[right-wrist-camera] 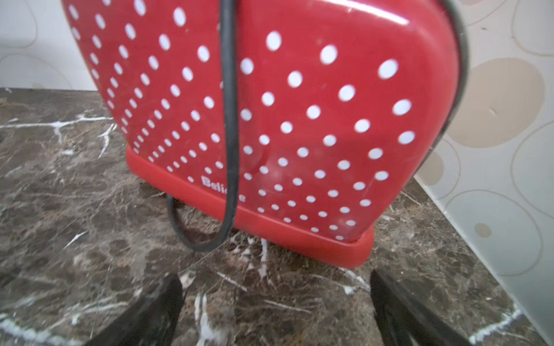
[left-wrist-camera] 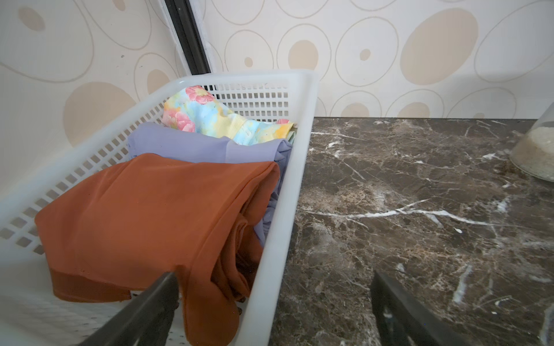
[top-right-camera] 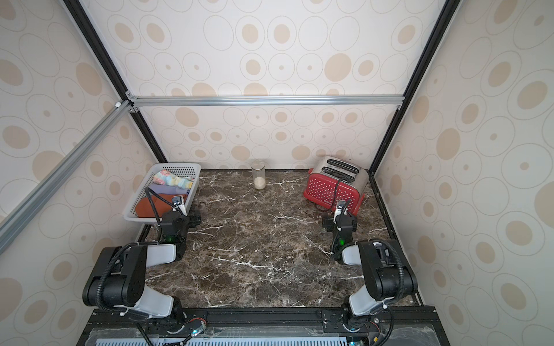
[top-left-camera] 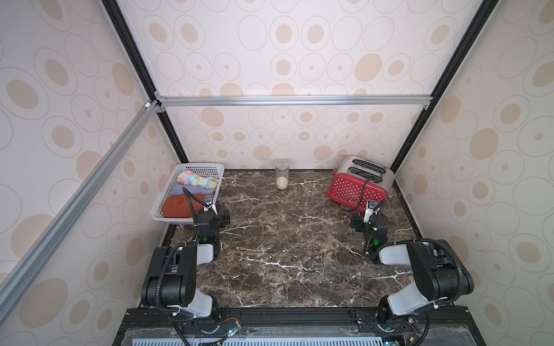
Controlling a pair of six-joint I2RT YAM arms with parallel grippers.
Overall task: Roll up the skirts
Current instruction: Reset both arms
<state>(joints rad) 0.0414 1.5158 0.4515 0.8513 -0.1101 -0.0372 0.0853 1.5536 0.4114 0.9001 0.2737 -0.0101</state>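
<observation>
Sitting at the far left of the marble table [top-left-camera: 284, 239], a white mesh basket [top-left-camera: 201, 169] holds the rust-orange skirt [left-wrist-camera: 150, 215] nearest the arms, the lavender skirt [left-wrist-camera: 186, 143] partly beneath it, and the floral skirt [left-wrist-camera: 209, 116] at the far end, all loosely folded. The left gripper [left-wrist-camera: 274, 281] is spread wide and empty, straddling the basket's right rim near its near corner. A clear jar [top-left-camera: 281, 178] of pale grains stands mid-back. At far right, the right gripper [right-wrist-camera: 275, 278], equally spread and empty, faces a red polka-dot toaster [top-left-camera: 356, 185] with a black cord [right-wrist-camera: 229, 119] hanging down its side.
</observation>
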